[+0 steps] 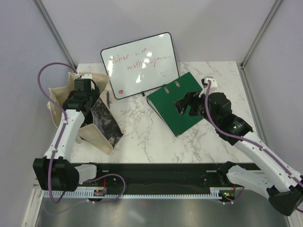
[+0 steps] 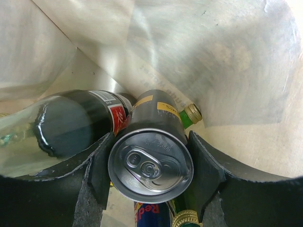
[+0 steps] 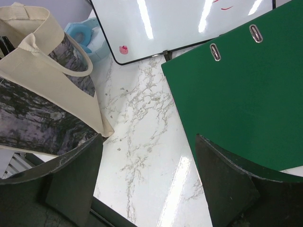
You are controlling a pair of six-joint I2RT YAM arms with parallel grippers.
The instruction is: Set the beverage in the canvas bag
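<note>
Left gripper [image 2: 151,161]: fingers clamped on either side of the beverage can [image 2: 156,118], down inside the canvas bag [image 1: 61,101]. Right gripper [image 3: 149,184]: jaws spread, nothing between them, held over the green binder [image 1: 177,106].

Enclosure: plain grey walls on three sides.

Table [image 1: 156,142]: white marble, with a bare strip between bag and binder.

Bag stands at the left table edge. Binder lies flat, right of centre. Whiteboard [image 1: 139,64] leans at the far edge.

In the bag, close around the can: dark cola bottle [image 2: 71,120], green bottle [image 2: 188,116], Red Bull can [image 2: 151,215].
</note>
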